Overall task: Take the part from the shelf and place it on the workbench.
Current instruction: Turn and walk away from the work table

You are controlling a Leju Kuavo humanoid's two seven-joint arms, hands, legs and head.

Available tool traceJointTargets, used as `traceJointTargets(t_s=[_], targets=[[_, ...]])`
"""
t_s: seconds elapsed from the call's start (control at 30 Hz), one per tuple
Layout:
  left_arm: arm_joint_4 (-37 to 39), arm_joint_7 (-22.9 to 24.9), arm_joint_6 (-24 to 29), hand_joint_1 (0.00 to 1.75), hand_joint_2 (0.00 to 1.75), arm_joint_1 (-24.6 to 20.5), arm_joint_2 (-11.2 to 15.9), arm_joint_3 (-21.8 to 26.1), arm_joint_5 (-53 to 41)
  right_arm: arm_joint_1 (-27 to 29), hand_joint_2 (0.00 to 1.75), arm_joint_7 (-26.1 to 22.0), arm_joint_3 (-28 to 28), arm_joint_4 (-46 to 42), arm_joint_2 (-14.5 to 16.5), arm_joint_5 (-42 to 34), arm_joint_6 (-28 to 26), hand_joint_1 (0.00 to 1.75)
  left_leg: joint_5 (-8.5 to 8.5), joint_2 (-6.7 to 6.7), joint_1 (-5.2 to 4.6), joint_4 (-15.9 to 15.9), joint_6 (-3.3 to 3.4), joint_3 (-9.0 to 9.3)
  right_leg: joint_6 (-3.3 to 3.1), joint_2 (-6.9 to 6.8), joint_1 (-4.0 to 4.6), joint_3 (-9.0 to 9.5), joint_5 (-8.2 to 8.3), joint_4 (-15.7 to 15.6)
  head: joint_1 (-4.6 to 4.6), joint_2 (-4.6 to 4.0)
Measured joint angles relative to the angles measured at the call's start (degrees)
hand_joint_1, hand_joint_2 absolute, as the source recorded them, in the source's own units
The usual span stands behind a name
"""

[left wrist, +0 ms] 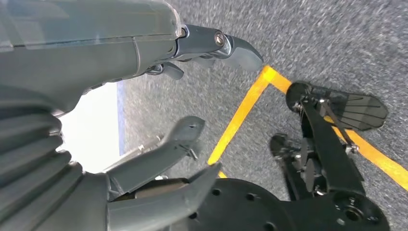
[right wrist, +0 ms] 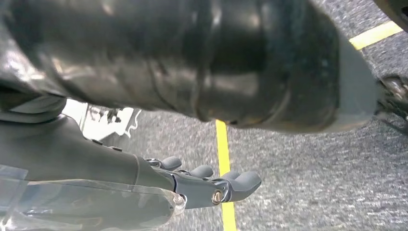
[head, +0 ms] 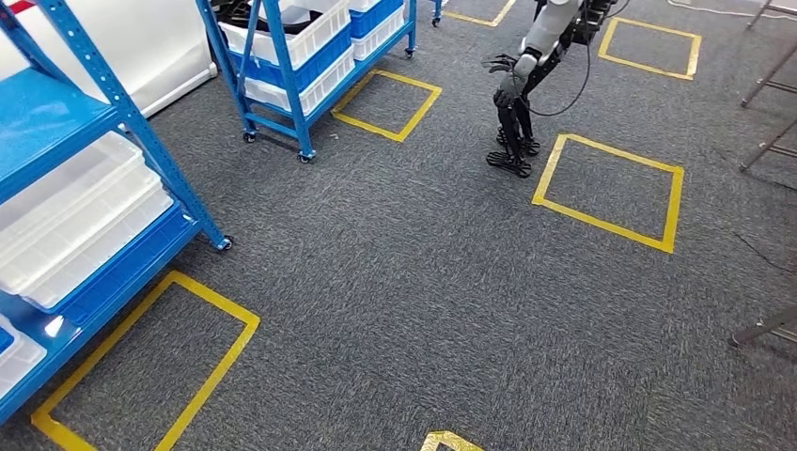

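left hand [left wrist: 120, 57] close against the lens: hanging low over the carpet [head: 423, 282], fingers [left wrist: 240, 48] spread, thumb well apart from them, nothing held, nothing touched. released.

right hand [right wrist: 159, 187] likewise hanging: fingers [right wrist: 240, 182] loosely extended side by side, nothing between them, no contact with anything. released too, as far as can be judged.

nearest shelf [head: 141, 136] at the left in the head view, blue frame on castors, white bins [head: 75, 216] stacked on its lower tier. second shelf [head: 287, 80] further off, more bins [head: 301, 38] in white and blue. part: cannot tell which bin holds it, too small or hidden. workbench: cannot place from here.

step in hand, by judgement: approach to a shelf, no reach begun.

to do it well:
- turn left and square up to the nearest shelf before raising an arm; yellow tape square [head: 216, 299] beside it looks like the standing mark.
- stop near enough to look down into a bin, and find the part before reaching.
- keep both hands open and clear of the blue uprights on the way in.
- keep well apart from the other robot [head: 522, 85] standing across the floor.
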Motion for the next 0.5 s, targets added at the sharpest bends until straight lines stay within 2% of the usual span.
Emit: traceJointTargets(t_s=[0.07, 0.1, 0.13, 0.2, 0.23, 0.3, 0.33, 0.4, 0.43, 0.47, 0.5], targets=[[0.0, 0.0, 0.01, 0.0, 0.87, -0.02, -0.02, 0.0, -0.02, 0.07, 0.0, 0.04, 0.03, 0.03, 0.01, 0.02, 0.08, 0.0, -0.56, -1.4, 0.14, 0.9, -0.62, -0.34, 0.05, 2.24, -0.21, 2.6, 3.18, -6.59, -0.01, 0.0], [0.0, 0.0, 0.01, 0.0, 0.87, -0.05, -0.02, 0.0, -0.02, 0.06, 0.0, 0.04, 0.05, 0.05, 0.02, 0.04, 0.16, 0.0, -0.76, -1.92, 0.15, 1.25, -0.96, -0.64, -0.01, 3.07, -0.22, 3.24, 3.7, -8.32, -0.01, 0.0], [0.0, 0.0, 0.0, 0.0, 0.87, -0.06, -0.01, 0.0, -0.02, 0.0, 0.0, 0.03, 0.08, 0.08, 0.04, 0.08, 0.25, 0.0, -0.85, -2.38, 0.19, 1.39, -1.29, -0.93, -0.18, 3.43, -0.1, 3.33, 3.44, -8.64, -0.01, 0.0], [0.01, 0.0, -0.02, 0.0, 0.0, -0.01, 0.0, 0.0, -0.02, -0.23, 0.0, 0.01, 0.11, 0.09, 0.1, 0.13, 0.33, 0.0, -0.82, -3.27, 0.31, 1.35, -1.94, -1.16, -0.83, 2.3, 0.06, 3.46, 3.59, -8.91, 0.0, 0.0], [0.02, 0.0, -0.03, 0.0, 0.0, 0.03, -0.01, 0.0, -0.03, -0.3, 0.0, 0.02, 0.12, 0.09, 0.14, 0.14, 0.32, 0.0, -1.09, -2.84, 0.35, 1.69, -2.22, -1.28, -1.2, 1.67, 0.04, 3.63, 3.65, -9.13, 0.0, 0.0], [0.04, 0.0, -0.02, 0.0, 0.0, -0.07, -0.02, 0.0, -0.11, -0.21, 0.0, 0.0, 0.12, 0.09, 0.21, 0.13, 0.31, 0.0, -3.27, -0.17, 0.34, 5.23, -2.74, -2.91, -1.91, 0.17, -0.04, 3.86, 3.78, -9.59, -0.05, 0.01], [0.05, 0.0, -0.01, 0.0, 0.0, -0.16, -0.04, 0.0, -0.15, -0.09, 0.0, 0.0, 0.12, 0.09, 0.2, 0.13, 0.31, 0.0, -5.07, 1.56, 0.37, 8.58, -2.97, -4.58, -2.13, -0.57, 0.08, 3.89, 3.73, -9.66, -0.07, 0.01], [0.05, -0.01, 0.05, 0.0, 0.0, -0.29, -0.04, 0.0, -0.17, 0.14, 0.0, -0.01, 0.12, 0.09, 0.2, 0.13, 0.3, 0.0, -8.1, 3.1, 0.56, 15.96, -3.34, -8.43, -2.39, -2.22, 0.32, 3.86, 3.55, -9.66, -0.08, 0.01], [0.06, -0.01, 0.05, 0.0, 0.0, -0.25, -0.04, 0.0, -0.17, 0.16, 0.0, -0.02, 0.12, 0.09, 0.2, 0.14, 0.31, 0.0, -8.39, 3.3, 0.62, 17.86, -3.4, -9.46, -2.43, -2.94, 0.4, 3.89, 3.45, -9.65, -0.08, 0.01], [0.07, 0.0, 0.05, 0.0, 0.0, -0.17, -0.04, 0.0, -0.19, 0.13, 0.0, -0.04, 0.12, 0.09, 0.21, 0.13, 0.31, 0.0, -7.55, 3.43, 0.64, 17.58, -3.37, -9.38, -2.41, -3.65, 0.45, 4.0, 3.33, -9.65, -0.09, 0.01], [0.07, 0.04, 0.07, 0.0, 0.0, -0.08, -0.05, 0.0, -0.2, 0.08, 0.0, -0.05, 0.12, 0.09, 0.21, 0.13, 0.32, 0.0, -5.72, 3.69, 0.62, 14.89, -3.23, -8.04, -2.35, -4.29, 0.47, 4.21, 3.18, -9.65, -0.08, 0.01]])
